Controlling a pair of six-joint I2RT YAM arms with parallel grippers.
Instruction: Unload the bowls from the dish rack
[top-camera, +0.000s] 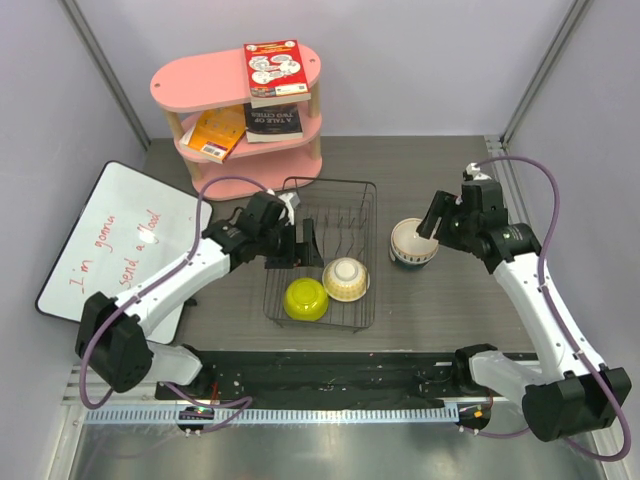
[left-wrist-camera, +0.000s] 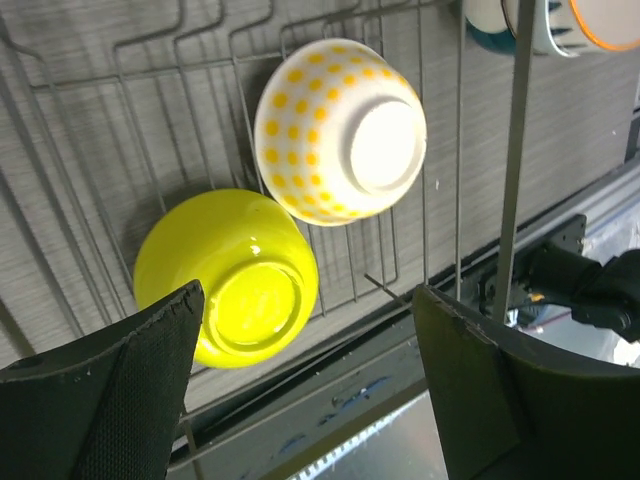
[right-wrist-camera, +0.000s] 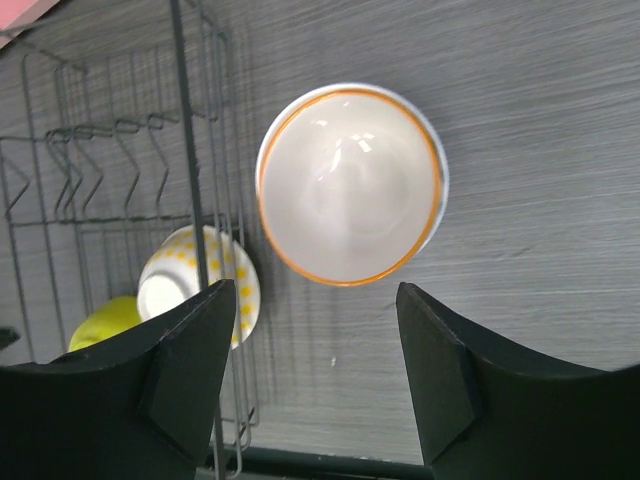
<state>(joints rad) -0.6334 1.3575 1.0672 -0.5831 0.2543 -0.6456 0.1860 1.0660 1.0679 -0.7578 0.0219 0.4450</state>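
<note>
Both spread and empty, left gripper (left-wrist-camera: 305, 300) and right gripper (right-wrist-camera: 315, 292) hang over a dark grey woodgrain tabletop (top-camera: 440, 300) between pale lilac walls (top-camera: 420, 60)

Black wire dish rack (top-camera: 335, 205) flat at the table's centre. Inside, along its near edge, yellow-green bowl (top-camera: 306, 299) upside down on the left; just right of it, white bowl with yellow dots (top-camera: 346, 279), also base-up. On the table right of the rack, upright stack of bowls (top-camera: 413, 243): white inside, orange rim, teal outside.

Pale lavender walls (top-camera: 420, 60), dark grey wood-grain worktop (top-camera: 440, 300), pink two-tier shelf (top-camera: 200, 80) holding books (top-camera: 272, 65) at upper centre, whiteboard (top-camera: 110, 240) at left
</note>
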